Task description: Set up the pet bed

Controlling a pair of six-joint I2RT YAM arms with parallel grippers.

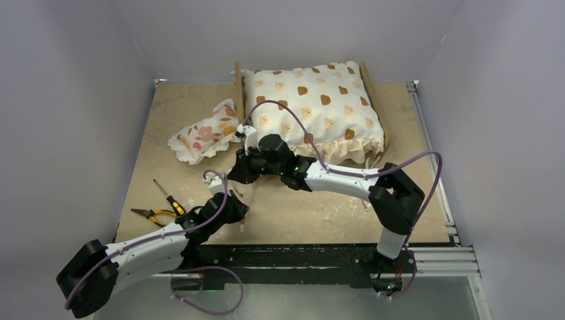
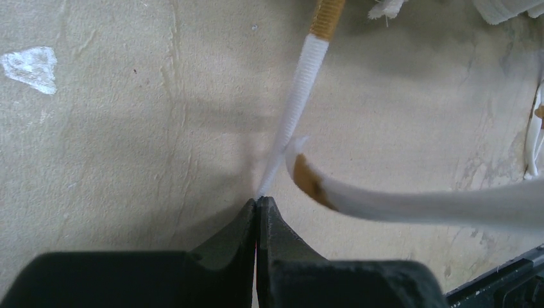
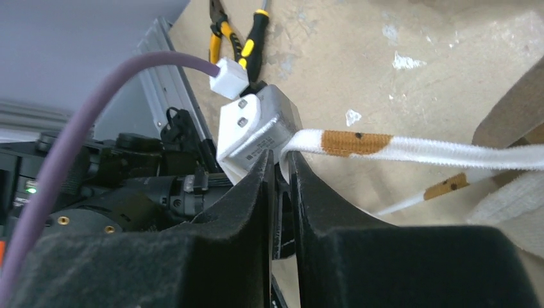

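The pet bed shows only as light-wood side rails (image 1: 238,90) at the back of the table, under a large cream bear-print cushion (image 1: 313,107). Two white ties with brown patches trail from the cushion's front. My left gripper (image 2: 258,200) is shut on the end of the thin tie (image 2: 295,109), just above the board. My right gripper (image 3: 281,157) is pinched on the end of the wider tie (image 3: 417,146), which runs taut to the right. From above, the right gripper (image 1: 238,173) sits just behind the left gripper (image 1: 236,210). A brown wooden edge (image 3: 513,102) shows at the right.
A small floral ruffled pillow (image 1: 203,137) lies left of the bed. Yellow-handled pliers (image 1: 152,215) and a screwdriver (image 1: 166,195) lie at the near left. An aluminium rail (image 1: 433,167) borders the right side. The left wrist's white camera housing (image 3: 253,125) is close to my right fingers.
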